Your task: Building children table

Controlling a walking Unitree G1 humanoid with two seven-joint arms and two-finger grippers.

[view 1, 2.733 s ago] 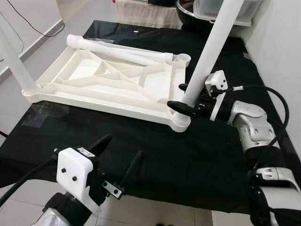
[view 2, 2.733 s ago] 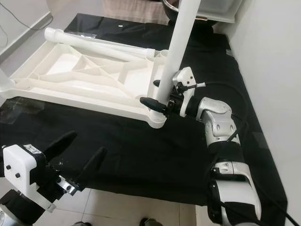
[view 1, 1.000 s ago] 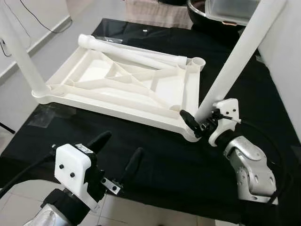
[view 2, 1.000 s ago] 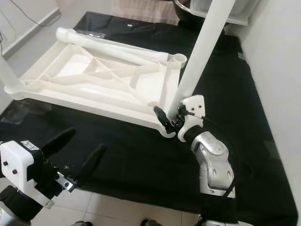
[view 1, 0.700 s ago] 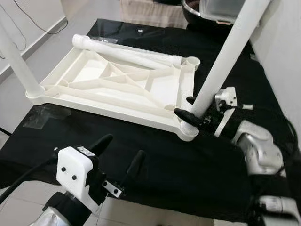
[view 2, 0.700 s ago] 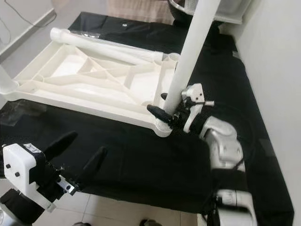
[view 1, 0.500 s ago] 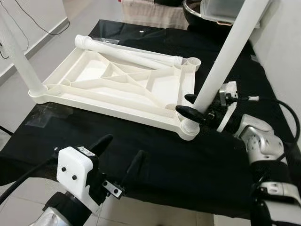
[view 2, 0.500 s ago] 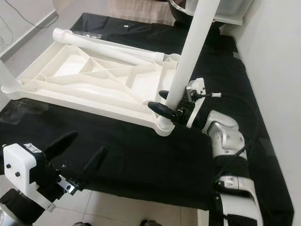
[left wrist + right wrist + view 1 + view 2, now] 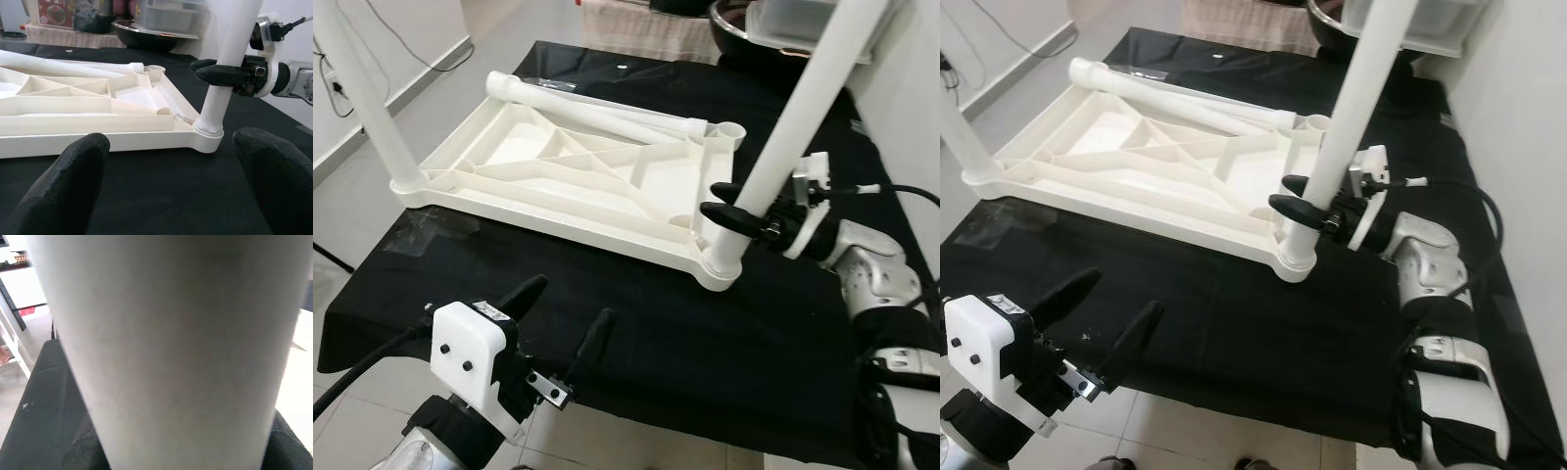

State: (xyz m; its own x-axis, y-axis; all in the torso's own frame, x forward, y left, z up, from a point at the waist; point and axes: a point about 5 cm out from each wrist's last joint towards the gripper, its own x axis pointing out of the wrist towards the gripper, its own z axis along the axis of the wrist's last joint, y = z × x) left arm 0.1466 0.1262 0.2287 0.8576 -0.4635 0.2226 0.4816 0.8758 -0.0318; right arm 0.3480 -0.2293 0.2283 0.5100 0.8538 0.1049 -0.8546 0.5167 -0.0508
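An upturned white tabletop [image 9: 568, 181] lies on a black-covered table [image 9: 636, 323]. One white leg [image 9: 783, 137] stands leaning in its near right corner socket [image 9: 720, 264]. My right gripper [image 9: 729, 204] is shut on this leg just above the socket; the leg [image 9: 171, 347] is seen close up in the right wrist view. A second leg [image 9: 367, 98] stands in the near left corner. A third leg [image 9: 597, 108] lies loose along the far edge, beside an empty socket [image 9: 732, 130]. My left gripper [image 9: 563, 318] hovers open at the table's front edge, holding nothing.
A dark bowl [image 9: 744, 24] and a clear plastic box [image 9: 803, 15] sit at the table's far end. A white wall [image 9: 1528, 117] runs close along the right side. Tiled floor [image 9: 362, 196] lies to the left and in front.
The head view has shifted. My right wrist has turned while staying shut on the leg, which stands about as tilted as a second ago. The left gripper has stayed put.
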